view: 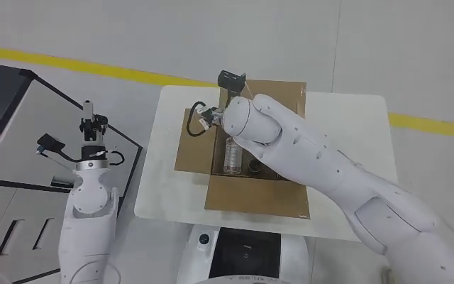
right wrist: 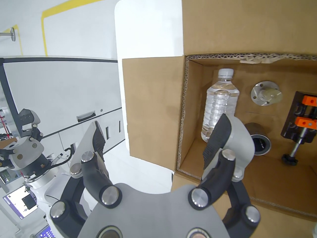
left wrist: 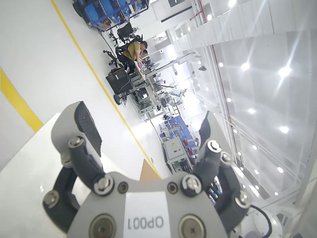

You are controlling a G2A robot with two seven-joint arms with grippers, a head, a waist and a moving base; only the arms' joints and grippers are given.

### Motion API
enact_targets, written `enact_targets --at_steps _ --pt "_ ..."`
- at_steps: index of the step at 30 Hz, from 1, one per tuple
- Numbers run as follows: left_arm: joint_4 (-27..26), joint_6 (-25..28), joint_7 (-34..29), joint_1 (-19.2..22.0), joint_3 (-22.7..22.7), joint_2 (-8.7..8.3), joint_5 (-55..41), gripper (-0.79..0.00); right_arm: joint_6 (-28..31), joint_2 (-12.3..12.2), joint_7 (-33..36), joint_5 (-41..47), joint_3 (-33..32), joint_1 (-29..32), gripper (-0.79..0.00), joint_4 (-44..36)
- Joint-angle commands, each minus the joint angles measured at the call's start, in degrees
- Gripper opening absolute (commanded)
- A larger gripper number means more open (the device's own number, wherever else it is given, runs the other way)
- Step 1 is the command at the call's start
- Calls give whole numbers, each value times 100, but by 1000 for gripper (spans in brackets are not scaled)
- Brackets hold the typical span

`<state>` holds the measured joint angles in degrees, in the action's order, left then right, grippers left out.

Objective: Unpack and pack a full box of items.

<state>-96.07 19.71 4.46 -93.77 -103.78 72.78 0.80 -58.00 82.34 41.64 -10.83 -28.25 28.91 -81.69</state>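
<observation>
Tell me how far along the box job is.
Done: the brown cardboard box stands open. In hand: nothing; the open right claw hovers above it. Remaining: clear plastic water bottle, silver metal flange and black-and-orange vise lie inside; the open left claw sits aside.

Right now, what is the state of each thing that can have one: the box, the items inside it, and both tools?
cardboard box: open, flaps folded outward.
water bottle: cap on, lying flat inside the box.
metal flange: resting on the box floor, not held.
black cylinder: upright in the box, not held.
small vise: lying in the box, not held.
left tool: open, empty.
right tool: open, empty, over the box's edge.
</observation>
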Motion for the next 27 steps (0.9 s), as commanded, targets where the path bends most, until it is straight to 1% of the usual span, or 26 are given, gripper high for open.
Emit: enact_targets --at_steps 1,3,5,8,12,17,21,22,27 --pt "28 2 -40 66 104 10 29 0 0 -165 378 -394 -128 81 0 -193" --pt "59 -3 -56 127 178 19 48 0 0 -336 465 -616 -266 301 0 -430" --pt "91 -15 -78 185 235 26 58 0 0 -531 466 -600 -322 513 0 -626" --pt "151 -22 -95 265 293 36 51 0 0 -884 468 -426 -70 515 0 -705" --pt "179 -43 -101 274 340 49 56 0 0 -1427 467 -37 390 103 0 -705" --pt "178 -80 -118 205 351 62 44 0 0 -2121 467 600 793 -465 0 -1220" --pt "109 -102 -113 114 352 73 52 0 0 -2565 466 1137 1146 -950 0 -1732" --pt "92 -116 -112 98 348 76 48 0 0 -2642 465 1287 1143 -1053 0 -1863" --pt "14 -149 -68 45 326 85 109 0 0 -2642 465 1287 1143 -1053 0 -1863"
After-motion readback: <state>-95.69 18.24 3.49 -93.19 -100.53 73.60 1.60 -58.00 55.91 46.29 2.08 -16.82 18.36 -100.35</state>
